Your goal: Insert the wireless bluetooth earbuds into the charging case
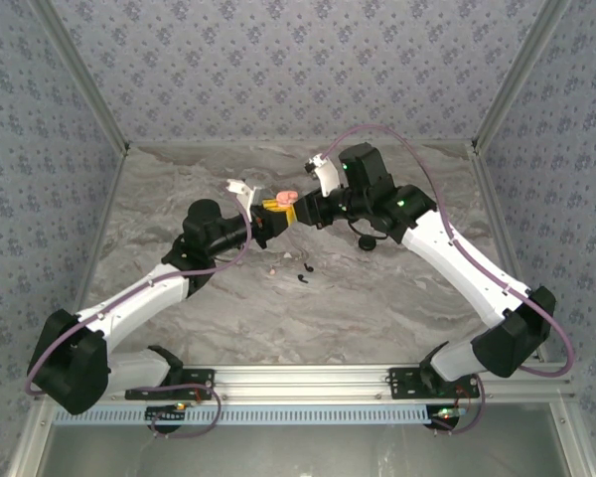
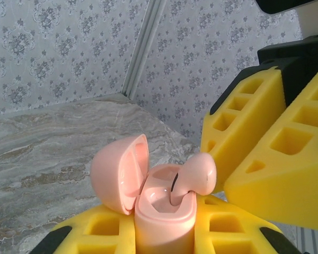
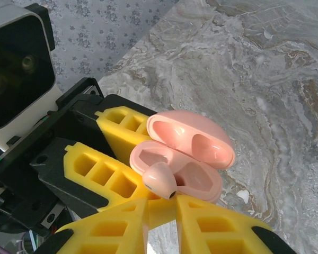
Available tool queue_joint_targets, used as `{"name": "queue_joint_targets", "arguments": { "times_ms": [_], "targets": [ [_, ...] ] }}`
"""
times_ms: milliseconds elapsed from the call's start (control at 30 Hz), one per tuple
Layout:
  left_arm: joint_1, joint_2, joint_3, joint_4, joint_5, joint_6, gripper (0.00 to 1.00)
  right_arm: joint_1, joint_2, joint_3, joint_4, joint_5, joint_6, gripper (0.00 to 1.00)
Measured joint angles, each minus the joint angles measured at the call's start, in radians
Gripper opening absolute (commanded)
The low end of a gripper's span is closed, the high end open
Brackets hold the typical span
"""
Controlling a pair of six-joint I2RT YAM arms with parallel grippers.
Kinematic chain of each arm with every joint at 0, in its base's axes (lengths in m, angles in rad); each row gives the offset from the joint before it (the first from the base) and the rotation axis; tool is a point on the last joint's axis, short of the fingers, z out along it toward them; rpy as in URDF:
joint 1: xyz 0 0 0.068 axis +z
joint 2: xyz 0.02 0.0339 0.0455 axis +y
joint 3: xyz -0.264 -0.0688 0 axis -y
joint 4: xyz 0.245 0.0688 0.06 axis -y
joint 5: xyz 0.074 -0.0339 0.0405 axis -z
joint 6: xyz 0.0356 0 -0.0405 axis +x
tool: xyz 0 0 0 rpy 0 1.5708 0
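Observation:
The charging case (image 2: 164, 222) is pink, not black, and stands upright between the yellow fingers of my left gripper (image 2: 164, 235), which is shut on it. Its lid (image 2: 119, 172) is swung open. My right gripper (image 3: 163, 207) is part open at a pink earbud (image 3: 160, 180). The earbud (image 2: 199, 173) has its stem down in one socket of the case and its head still above the rim. The socket beside it looks empty. From above, both grippers meet over mid-table at the case (image 1: 287, 196), held off the surface.
Two small black hook-shaped pieces (image 1: 304, 274) lie on the marble table (image 1: 377, 298) in front of the grippers. A black round object (image 1: 368, 241) sits under the right arm. Patterned walls with metal posts (image 1: 89, 89) enclose the table.

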Motion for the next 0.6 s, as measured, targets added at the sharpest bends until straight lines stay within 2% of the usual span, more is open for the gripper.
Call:
{"name": "queue_joint_targets", "arguments": {
  "times_ms": [600],
  "targets": [
    [0.0, 0.0, 0.0, -0.005, 0.003, 0.007, 0.07, 0.003, 0.009, 0.007, 0.001, -0.048, -0.019, 0.22]
  ]
}}
